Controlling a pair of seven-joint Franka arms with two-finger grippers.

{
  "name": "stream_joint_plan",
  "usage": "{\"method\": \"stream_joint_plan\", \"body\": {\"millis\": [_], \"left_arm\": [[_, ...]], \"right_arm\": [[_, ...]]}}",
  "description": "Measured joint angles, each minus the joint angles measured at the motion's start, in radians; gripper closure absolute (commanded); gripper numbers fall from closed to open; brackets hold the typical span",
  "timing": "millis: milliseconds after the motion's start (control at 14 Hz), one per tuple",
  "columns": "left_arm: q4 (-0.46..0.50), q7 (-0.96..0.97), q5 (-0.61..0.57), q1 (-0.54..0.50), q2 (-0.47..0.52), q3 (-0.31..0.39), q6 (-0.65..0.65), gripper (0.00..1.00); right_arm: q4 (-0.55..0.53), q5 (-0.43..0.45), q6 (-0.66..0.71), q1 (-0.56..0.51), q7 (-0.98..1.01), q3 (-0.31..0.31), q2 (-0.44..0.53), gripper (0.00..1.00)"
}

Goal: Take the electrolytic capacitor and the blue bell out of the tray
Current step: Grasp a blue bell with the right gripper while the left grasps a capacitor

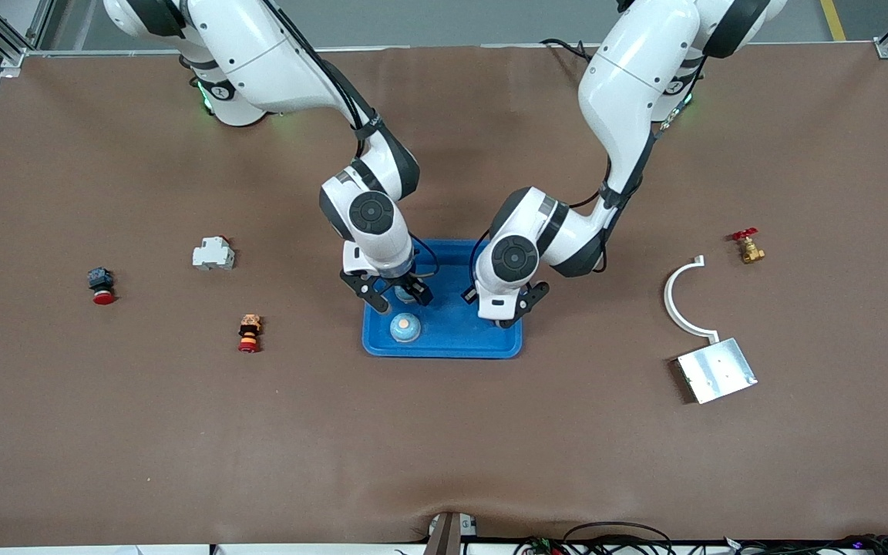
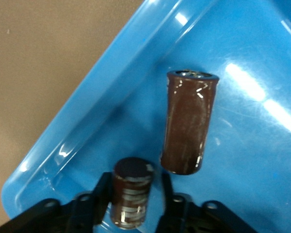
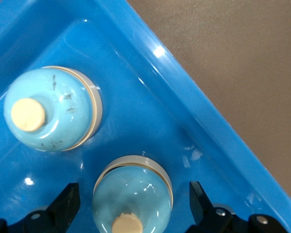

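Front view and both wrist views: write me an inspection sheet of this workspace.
Surface: brown table cover.
Job's things: two bells and two capacitors in blue tray.
Clutter: white breaker, two pushbuttons, white clamp, metal plate, brass valve.
Grippers: left gripper straddles one capacitor; right gripper open around one bell.
Cables: bundle at table edge.
Surroundings: aluminium frame.

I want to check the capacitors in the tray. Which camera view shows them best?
The left wrist view: it shows one capacitor in the blue tray and a second capacitor between the left gripper's fingers. In the front view the arm hides them; the right wrist view shows only bells.
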State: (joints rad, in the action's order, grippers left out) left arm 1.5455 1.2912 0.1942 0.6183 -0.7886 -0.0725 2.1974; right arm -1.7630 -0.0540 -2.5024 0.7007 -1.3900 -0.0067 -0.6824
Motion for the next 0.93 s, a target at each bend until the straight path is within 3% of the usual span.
{"method": "stream_joint_plan", "body": {"millis": [71,143,214,286,357,643,929], "left_arm": [[0.000,0.016,0.000,0.000,0.000,0.000,0.000,1.00],[-0.001,0.028,0.000,0.000,0.000,0.000,0.000,1.00],[-0.001,0.033,0.000,0.000,0.000,0.000,0.000,1.00],[-0.001,0.037,0.000,0.000,0.000,0.000,0.000,1.00],[-0.001,0.039,-0.001,0.001,0.000,0.000,0.000,1.00],[-0.017,0.068,-0.061,0.002,0.019,0.001,-0.019,1.00],[-0.046,0.054,-0.095,-0.015,0.109,0.012,-0.151,1.00]], "right_arm": [[0.000,0.000,0.000,0.000,-0.001,0.000,0.000,0.00],[0.000,0.000,0.000,0.000,-0.002,0.000,0.000,0.12],[0.000,0.000,0.000,0.000,-0.002,0.000,0.000,0.52],[0.000,0.000,0.000,0.000,-0.002,0.000,0.000,0.81],[0.000,0.000,0.000,0.000,-0.002,0.000,0.000,1.00],[0.004,0.000,-0.001,0.001,-0.003,0.000,-0.001,1.00],[0.014,0.000,0.000,0.001,-0.004,0.000,-0.001,1.00]]}}
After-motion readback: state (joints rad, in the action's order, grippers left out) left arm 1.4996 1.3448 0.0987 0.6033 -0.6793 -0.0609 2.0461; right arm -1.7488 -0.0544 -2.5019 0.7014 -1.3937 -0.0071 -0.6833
